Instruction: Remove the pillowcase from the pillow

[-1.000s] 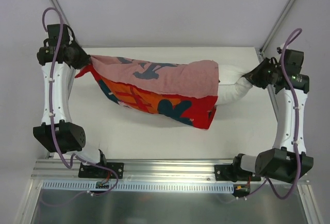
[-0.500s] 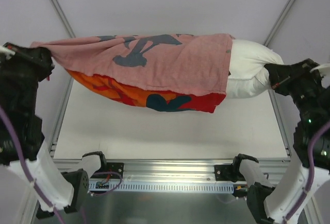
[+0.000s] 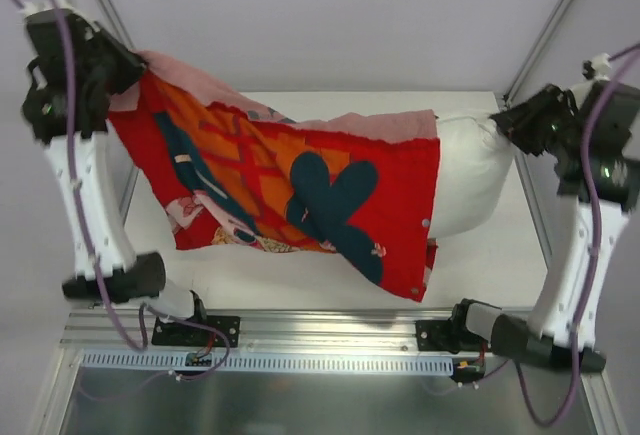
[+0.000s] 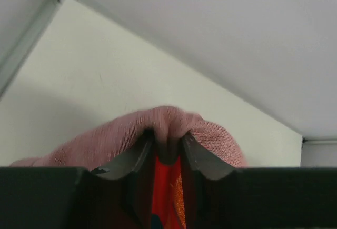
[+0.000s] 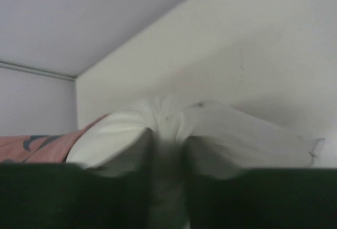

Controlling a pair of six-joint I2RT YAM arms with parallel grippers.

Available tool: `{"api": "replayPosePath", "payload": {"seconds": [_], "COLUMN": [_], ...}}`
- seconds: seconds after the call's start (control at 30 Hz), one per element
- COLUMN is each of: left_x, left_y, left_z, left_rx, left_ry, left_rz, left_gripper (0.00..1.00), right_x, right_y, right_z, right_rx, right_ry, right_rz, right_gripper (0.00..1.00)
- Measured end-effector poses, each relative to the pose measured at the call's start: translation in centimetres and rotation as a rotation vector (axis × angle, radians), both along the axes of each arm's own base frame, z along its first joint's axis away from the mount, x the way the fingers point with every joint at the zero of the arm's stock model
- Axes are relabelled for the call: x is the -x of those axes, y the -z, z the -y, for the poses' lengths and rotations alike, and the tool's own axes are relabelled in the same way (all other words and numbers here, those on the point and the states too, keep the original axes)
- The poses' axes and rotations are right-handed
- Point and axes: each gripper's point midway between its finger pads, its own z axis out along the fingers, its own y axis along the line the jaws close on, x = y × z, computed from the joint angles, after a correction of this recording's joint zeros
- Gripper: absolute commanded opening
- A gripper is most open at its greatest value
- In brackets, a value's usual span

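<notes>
Above the counter (image 3: 300, 280), my left tool (image 4: 167, 137) clamps the pillowcase (image 3: 300, 185), my right tool (image 5: 168, 137) clamps the pillow (image 3: 478, 170); pillowcase just swung red-side out, pillow still mostly covered.

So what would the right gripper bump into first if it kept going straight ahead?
The pillow. The right gripper pinches its end, so it would push straight into that; what lies behind is hidden.

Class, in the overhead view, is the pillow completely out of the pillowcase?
No, only the right end of the pillow shows; the pillowcase covers the rest.
</notes>
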Motion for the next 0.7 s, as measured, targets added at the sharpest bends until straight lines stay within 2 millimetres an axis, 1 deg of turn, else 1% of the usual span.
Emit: {"api": "replayPosePath", "payload": {"seconds": [0.03, 0.07, 0.1, 0.13, 0.17, 0.2, 0.23, 0.27, 0.3, 0.33, 0.37, 0.4, 0.5, 0.53, 0.57, 0.63, 0.7], "left_x": [-3.5, -7.0, -10.0, -12.1, -13.2, -13.4, -13.0, -12.3, -11.6, -11.2, -11.1, -10.8, -8.7, -7.7, -6.9, -5.3, -3.9], "left_y": [3.3, 6.9, 10.9, 15.1, 19.2, 22.5, 25.1, 26.7, 27.3, 26.9, 25.9, 24.7, 20.7, 19.6, 18.7, 18.0, 18.5], "left_z": [0.0, -0.1, -0.3, -0.3, -0.1, 0.1, 0.3, 0.5, 0.7, 0.8, 0.9, 1.1, 2.4, 3.2, 4.2, 6.3, 9.0], "left_rx": [0.030, 0.062, 0.091, 0.132, 0.171, 0.198, 0.222, 0.237, 0.244, 0.240, 0.228, 0.211, 0.154, 0.132, 0.105, 0.059, 0.019], "left_ry": [0.039, 0.074, 0.101, 0.122, 0.140, 0.147, 0.153, 0.156, 0.158, 0.163, 0.168, 0.178, 0.208, 0.229, 0.249, 0.298, 0.359], "left_rz": [-0.089, -0.174, -0.257, -0.347, -0.441, -0.522, -0.597, -0.653, -0.684, -0.682, -0.659, -0.627, -0.534, -0.510, -0.490, -0.469, -0.480], "left_gripper": [0.35, 0.54, 0.63, 0.68, 0.74, 0.75, 0.75, 0.76, 0.76, 0.76, 0.76, 0.76, 0.75, 0.81, 0.99, 0.99, 0.99], "right_x": [-2.9, -5.4, -8.2, -10.0, -10.8, -10.8, -10.1, -9.0, -8.0, -7.4, -6.7, -6.3, -5.5, -5.3, -5.2, -5.2, -5.5], "right_y": [2.3, 4.2, 7.1, 9.9, 12.6, 14.8, 17.0, 18.7, 19.5, 19.6, 19.3, 18.5, 16.0, 15.5, 15.3, 15.6, 16.7], "right_z": [0.7, 1.3, 2.2, 2.7, 3.0, 3.0, 2.9, 2.8, 2.6, 2.6, 2.6, 2.6, 2.5, 2.4, 2.4, 2.2, 2.1], "right_rx": [-0.013, -0.016, -0.016, -0.011, -0.008, -0.007, -0.004, 0.000, 0.010, 0.018, 0.032, 0.046, 0.080, 0.087, 0.090, 0.090, 0.087], "right_ry": [-0.004, -0.002, 0.000, 0.003, 0.002, -0.001, -0.003, -0.007, -0.011, -0.009, -0.008, -0.007, -0.006, -0.007, -0.007, -0.014, -0.026], "right_rz": [-0.084, -0.143, -0.219, -0.285, -0.348, -0.398, -0.448, -0.492, -0.513, -0.514, -0.499, -0.470, -0.364, -0.337, -0.320, -0.317, -0.345], "right_gripper": [0.53, 0.60, 0.66, 0.70, 0.74, 0.80, 0.82, 0.82, 0.84, 0.85, 0.85, 0.87, 0.90, 0.90, 0.90, 0.90, 0.90]}}
